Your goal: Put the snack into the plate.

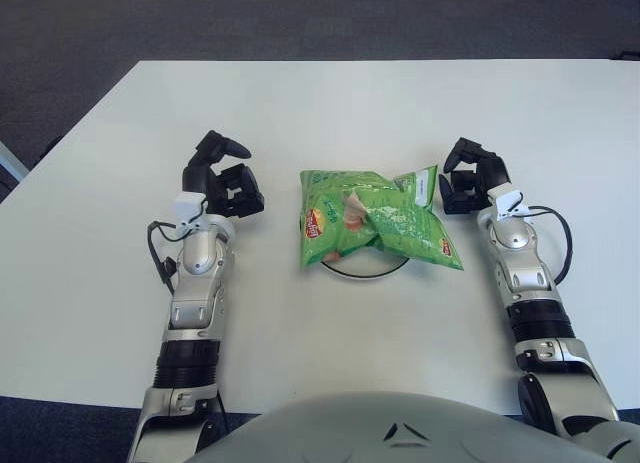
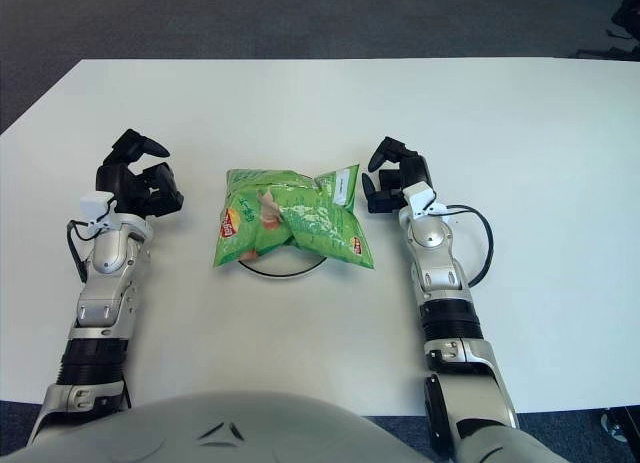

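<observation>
Snack (image 1: pixel 378 223), a crumpled green bag with a red and yellow logo, lies across the plate (image 1: pixel 365 270) near the middle of the white worktop (image 1: pixel 330 103). We see only a thin dark arc of the plate's rim showing under the bag's near edge; the bag covers the rest. Our left hand (image 1: pixel 222 180) shows beside the bag on the side toward the worktop's left edge, apart from it, its black fingers (image 1: pixel 222 145) loosely curled and arched with nothing between them. Our right hand (image 1: pixel 470 175) shows just beside the bag's right corner, toward the worktop's right edge, fingers (image 2: pixel 384 149) bent inward and holding nothing; we cannot tell whether the fingertips touch the bag's corner. Both forearms run back toward the near edge of the worktop, a black cable looping beside each wrist. Dark carpet lies beyond the far edge.
</observation>
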Motion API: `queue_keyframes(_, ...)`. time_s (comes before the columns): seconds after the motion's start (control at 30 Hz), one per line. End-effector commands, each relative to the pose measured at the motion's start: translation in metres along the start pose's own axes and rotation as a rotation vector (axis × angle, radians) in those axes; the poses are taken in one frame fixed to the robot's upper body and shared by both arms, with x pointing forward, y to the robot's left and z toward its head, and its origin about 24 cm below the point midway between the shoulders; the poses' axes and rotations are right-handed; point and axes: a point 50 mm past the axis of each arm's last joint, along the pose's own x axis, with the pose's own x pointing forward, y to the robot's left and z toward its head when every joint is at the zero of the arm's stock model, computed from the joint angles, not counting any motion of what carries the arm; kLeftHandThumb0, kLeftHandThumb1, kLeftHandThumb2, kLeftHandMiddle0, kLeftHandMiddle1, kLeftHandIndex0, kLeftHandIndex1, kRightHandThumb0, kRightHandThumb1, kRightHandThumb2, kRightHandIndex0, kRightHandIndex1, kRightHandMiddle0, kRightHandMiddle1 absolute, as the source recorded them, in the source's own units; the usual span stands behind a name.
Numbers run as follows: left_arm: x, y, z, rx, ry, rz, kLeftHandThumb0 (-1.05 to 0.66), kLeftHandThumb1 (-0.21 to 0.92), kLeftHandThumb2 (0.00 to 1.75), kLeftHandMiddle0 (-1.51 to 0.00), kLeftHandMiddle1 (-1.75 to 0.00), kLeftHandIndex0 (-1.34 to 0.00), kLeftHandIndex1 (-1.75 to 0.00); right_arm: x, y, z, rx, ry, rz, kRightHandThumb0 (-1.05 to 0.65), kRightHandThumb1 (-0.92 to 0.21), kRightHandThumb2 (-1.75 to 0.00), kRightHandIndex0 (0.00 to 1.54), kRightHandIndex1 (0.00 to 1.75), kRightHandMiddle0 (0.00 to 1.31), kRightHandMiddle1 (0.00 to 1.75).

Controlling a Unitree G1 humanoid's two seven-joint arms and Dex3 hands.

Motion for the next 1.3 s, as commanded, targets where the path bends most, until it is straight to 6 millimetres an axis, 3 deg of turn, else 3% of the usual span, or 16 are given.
queue_keyframes(0.0, -0.047, 0.002, -0.056, -0.033, 0.293, 0.037, -0.52, 0.22, 1.44, -1.37, -1.75, -0.70, -1.75, -0.022, 0.014, -0.038, 0.014, 0.181, 0.052, -0.54, -0.20, -1.46, 1.33, 1.75, 0.72, 1.75)
queue_keyframes(0.6, -0.043, 0.006, -0.056, -0.024, 0.372, -0.069, -0.52, 0.21, 1.45, -1.39, -1.75, -0.70, -1.75, -0.022, 0.014, -0.038, 0.011, 0.180, 0.051, -0.53, -0.21, -1.44, 1.31, 1.75, 0.70, 1.75)
queue_keyframes(0.93, -0.042, 0.021, -0.064, 0.013, 0.436, -0.120, -0.53, 0.20, 1.46, -1.37, -1.75, -0.71, -1.75, -0.023, 0.014, -0.038, 0.036, 0.182, 0.049, -0.53, -0.21, -1.45, 1.32, 1.75, 0.71, 1.75)
queue_keyframes(1.27, -0.043, 0.031, -0.063, 0.067, 0.338, -0.128, -0.55, 0.16, 1.52, -1.38, -1.75, -0.75, -1.75, -0.022, 0.010, -0.036, 0.119, 0.163, 0.073, -0.55, -0.17, -1.50, 1.36, 1.75, 0.74, 1.75)
